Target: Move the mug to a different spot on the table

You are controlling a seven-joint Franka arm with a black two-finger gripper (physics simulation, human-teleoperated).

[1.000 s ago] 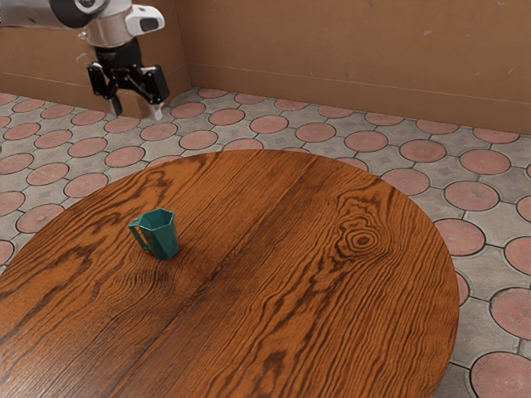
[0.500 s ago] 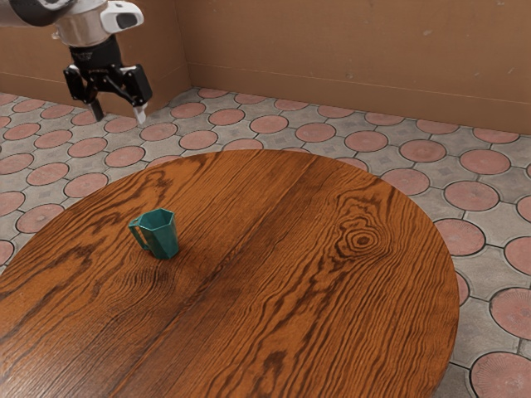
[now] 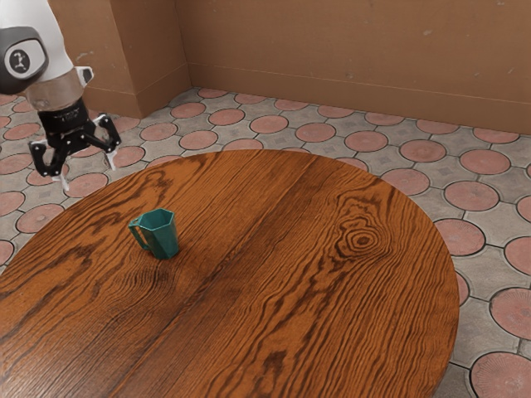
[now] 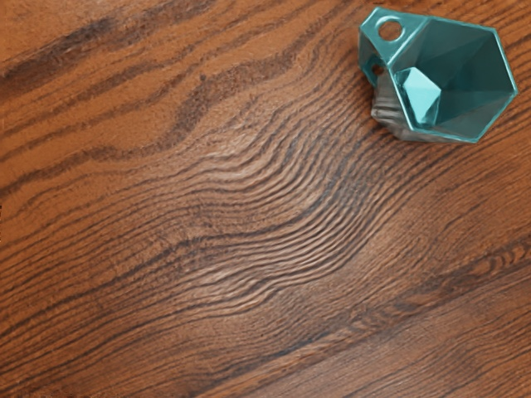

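- The mug (image 3: 157, 233) is teal and glossy, with flat angular facets and a six-sided rim. An angular handle (image 4: 387, 30) with a round hole in its top and another opening below it sticks out of one side.
- It stands upright on the desk (image 3: 315, 274), a round top of polished reddish-brown wood. Dark wavy grain runs across the wood, with a ringed knot toward the exterior view's right.
- In the wrist view the mug (image 4: 444, 75) appears from above. Its hollow holds nothing, and the faceted teal inner walls run down to a small pale bottom.
- The desk (image 4: 207, 232) under the hand is bare wood, its grain curving in tight ripples.
- The jaws are black with pale tips and hang from a white arm (image 3: 31, 46). They are spread wide and grip nothing.
- The mug sits below the jaws and off toward the exterior view's right. It is well apart from them, with its handle turned toward the side the jaws are on.
- The floor (image 3: 365, 141) beyond the jaws is grey tile set with round terracotta discs. A plain brown wall (image 3: 348, 41) stands behind it.
- Compared with half a second ago, the jaws have dropped from high by the wall and swung toward the exterior view's left. They now hang near the desk's far rim.
- The mug has not moved.
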